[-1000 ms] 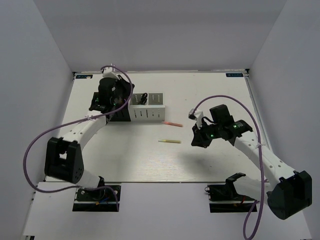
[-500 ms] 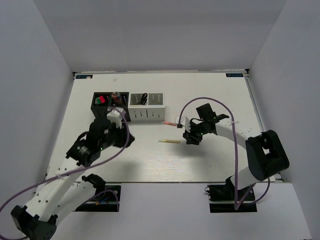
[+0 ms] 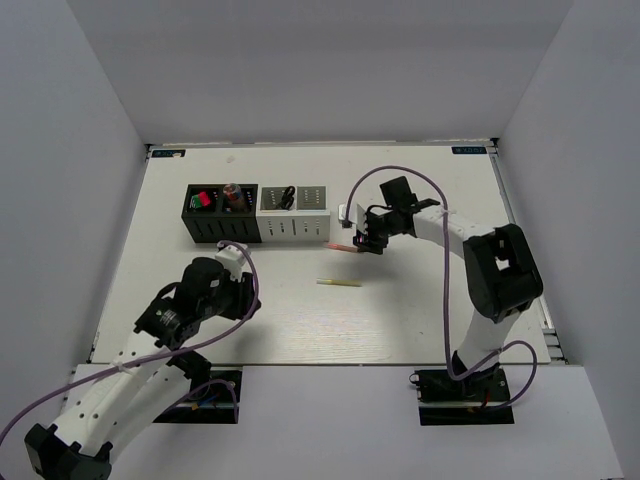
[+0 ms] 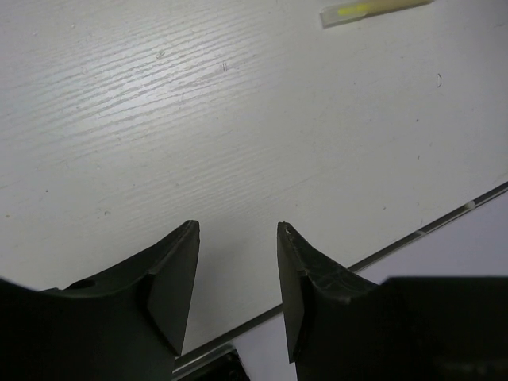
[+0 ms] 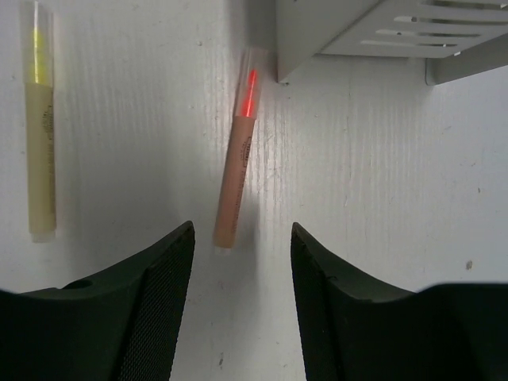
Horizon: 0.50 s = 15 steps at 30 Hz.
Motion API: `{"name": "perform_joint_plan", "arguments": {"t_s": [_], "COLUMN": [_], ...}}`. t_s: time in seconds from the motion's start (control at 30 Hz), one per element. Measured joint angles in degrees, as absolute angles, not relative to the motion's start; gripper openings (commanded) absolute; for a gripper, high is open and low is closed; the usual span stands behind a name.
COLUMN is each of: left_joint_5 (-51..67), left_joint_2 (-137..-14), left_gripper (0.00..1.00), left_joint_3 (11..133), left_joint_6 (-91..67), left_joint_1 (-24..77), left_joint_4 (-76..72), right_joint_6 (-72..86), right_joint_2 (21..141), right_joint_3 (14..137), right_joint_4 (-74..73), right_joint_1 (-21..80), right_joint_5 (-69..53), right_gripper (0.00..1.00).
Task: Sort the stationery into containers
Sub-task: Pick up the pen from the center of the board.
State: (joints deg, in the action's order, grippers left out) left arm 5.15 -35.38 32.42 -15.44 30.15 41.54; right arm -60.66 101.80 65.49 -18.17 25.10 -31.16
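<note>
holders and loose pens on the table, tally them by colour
black holders: 2
white holders: 2
pink pen: 1
yellow pen: 1
total: 6

A white wood-grain table point(image 3: 410, 325) between plain white walls point(image 3: 320, 70).

Table point(image 4: 238, 119): white, fine grey wood-grain streaks. Pen point(image 5: 238, 171), just ahead of the gap between the right fingers point(image 5: 163, 309): salmon-pink barrel, clear far end with a red core. Pen point(image 5: 41, 151), ahead and to the left of those fingers: pale cream-yellow barrel, clear far end with a bright yellow core. Right fingers black, pads finely dotted; left fingers point(image 4: 171, 286) plain matt black. Two black holders point(image 3: 218, 228), two white holders point(image 3: 295, 225), slotted fronts; red and green show inside the end black one. Cables point(image 3: 390, 168) purple.
</note>
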Motion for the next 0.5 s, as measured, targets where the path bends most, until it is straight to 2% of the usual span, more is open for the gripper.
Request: {"name": "perform_joint_plan", "arguments": {"t_s": [0.5], "left_joint_5": [5.6], "left_joint_2": [-36.2], "left_gripper": [0.55], "left_joint_3": [32.4], "left_joint_6": [-14.9], "left_joint_1": [30.2], "left_joint_4": [42.4], "right_joint_6": [-60.2], "right_joint_2": [110.5], "right_joint_3": [72.0], "right_joint_4": [-18.3], "right_joint_1": [24.0], "right_joint_5": [-31.7], "right_gripper": [0.56]}}
